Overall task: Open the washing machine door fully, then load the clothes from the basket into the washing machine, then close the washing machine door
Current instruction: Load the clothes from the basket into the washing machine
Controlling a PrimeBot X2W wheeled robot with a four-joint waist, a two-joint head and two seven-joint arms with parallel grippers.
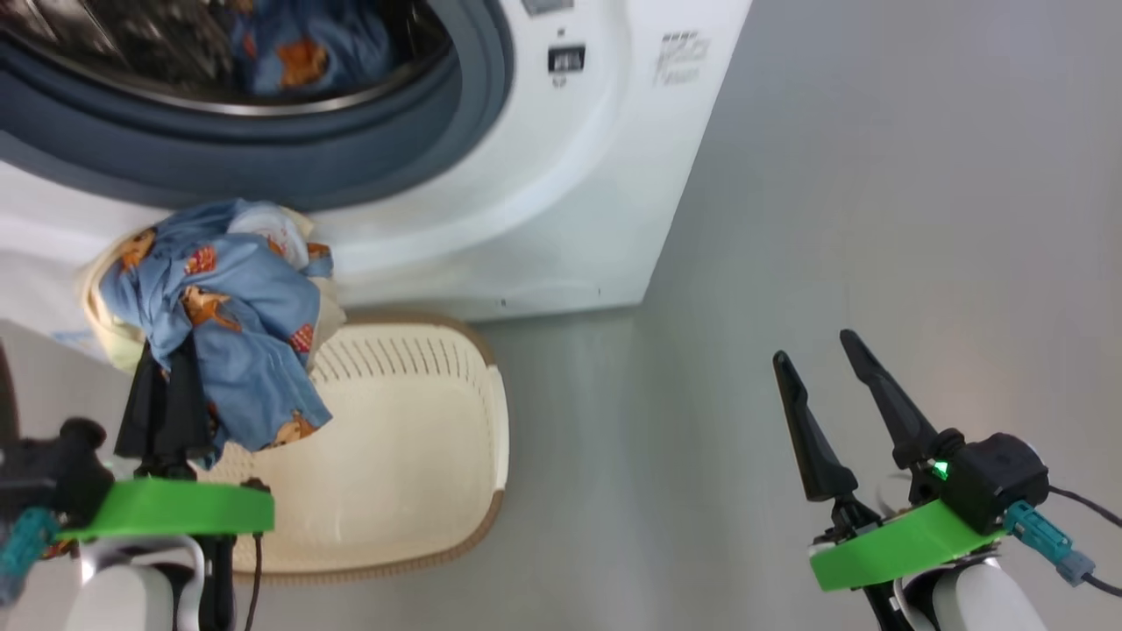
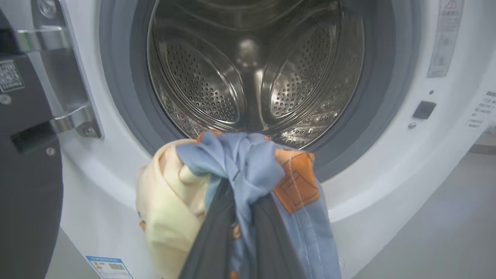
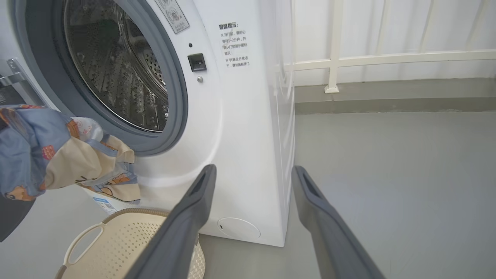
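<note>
My left gripper (image 2: 242,193) is shut on the clothes (image 2: 248,170), a bunch of light blue printed fabric and cream cloth. It hangs just in front of the washing machine (image 2: 391,155), below the lip of the open steel drum (image 2: 240,77). In the head view the clothes (image 1: 228,298) drape over the left gripper (image 1: 171,359), above the basket (image 1: 421,456), whose inside shows bare cream plastic. The washing machine door (image 2: 27,201) stands swung open at the left. My right gripper (image 1: 815,349) is open with nothing in it, over the floor to the machine's right.
A blue printed patch (image 1: 294,53) shows inside the drum; cloth or reflection, I cannot tell. Grey floor (image 1: 877,219) stretches to the machine's right. A white railing (image 3: 387,60) stands behind. A round flap (image 3: 238,228) sits low on the machine's front.
</note>
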